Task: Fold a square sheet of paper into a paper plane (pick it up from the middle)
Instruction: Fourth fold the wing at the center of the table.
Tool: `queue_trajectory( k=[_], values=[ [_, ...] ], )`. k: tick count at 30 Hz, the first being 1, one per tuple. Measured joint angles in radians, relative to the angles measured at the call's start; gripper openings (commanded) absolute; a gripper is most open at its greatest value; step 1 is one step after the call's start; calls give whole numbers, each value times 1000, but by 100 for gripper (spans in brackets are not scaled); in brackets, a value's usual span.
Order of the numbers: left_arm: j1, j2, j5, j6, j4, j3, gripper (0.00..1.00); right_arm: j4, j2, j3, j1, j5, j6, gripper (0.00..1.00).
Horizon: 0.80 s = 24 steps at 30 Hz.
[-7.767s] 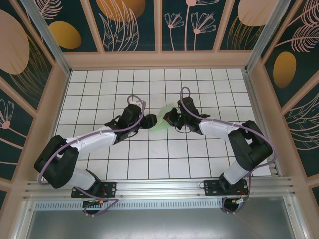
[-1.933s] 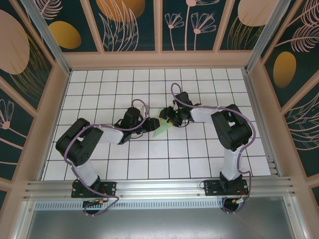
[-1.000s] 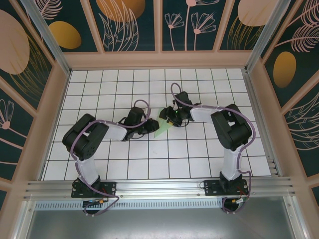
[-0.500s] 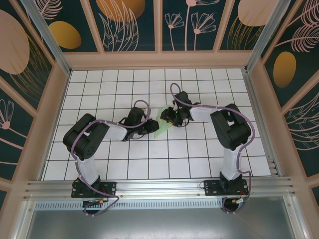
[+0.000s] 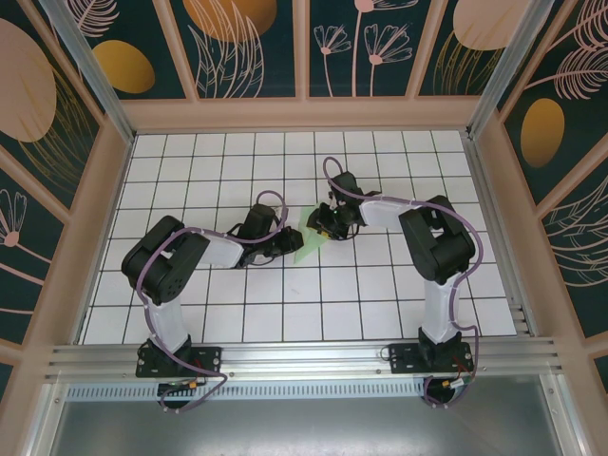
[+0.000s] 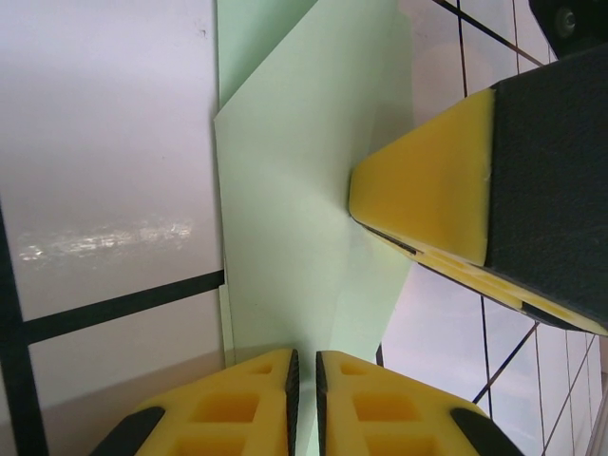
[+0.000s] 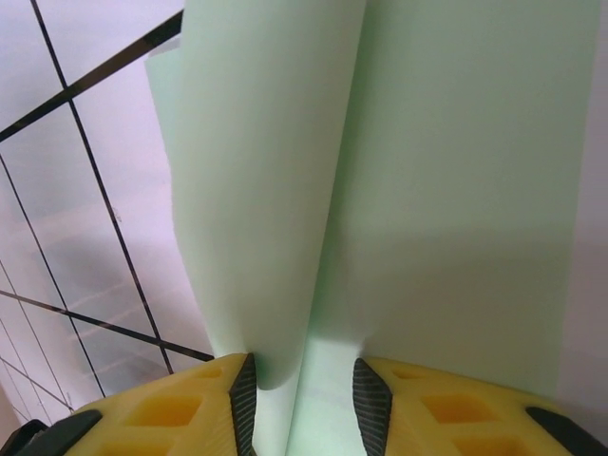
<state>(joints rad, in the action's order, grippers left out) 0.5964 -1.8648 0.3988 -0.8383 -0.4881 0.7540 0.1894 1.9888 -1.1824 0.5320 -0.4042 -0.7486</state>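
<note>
Once the left gripper (image 6: 304,366) clamps the paper plane (image 6: 285,190), the right gripper (image 7: 304,380), its grip unclear, may tear it if both pull apart.

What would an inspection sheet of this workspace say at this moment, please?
Surface: white gridded table, no marks seen.
Job's things: green paper, partly folded, mid-table between both arms.
Clutter: nothing seen.
Grippers: left pincer nearly shut over the paper; right pincer open, fingers astride a fold.
Cables: purple cables run along both arms, looped near the wrists.
Surroundings: floral panel walls; aluminium rail at the near edge.
</note>
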Motion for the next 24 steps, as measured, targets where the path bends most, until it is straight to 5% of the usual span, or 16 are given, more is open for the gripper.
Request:
queue_trajectory(
  k=[24],
  values=[
    [0, -3, -14, 0, 20, 10, 15, 44, 22, -35, 5, 13, 12, 40]
  ],
)
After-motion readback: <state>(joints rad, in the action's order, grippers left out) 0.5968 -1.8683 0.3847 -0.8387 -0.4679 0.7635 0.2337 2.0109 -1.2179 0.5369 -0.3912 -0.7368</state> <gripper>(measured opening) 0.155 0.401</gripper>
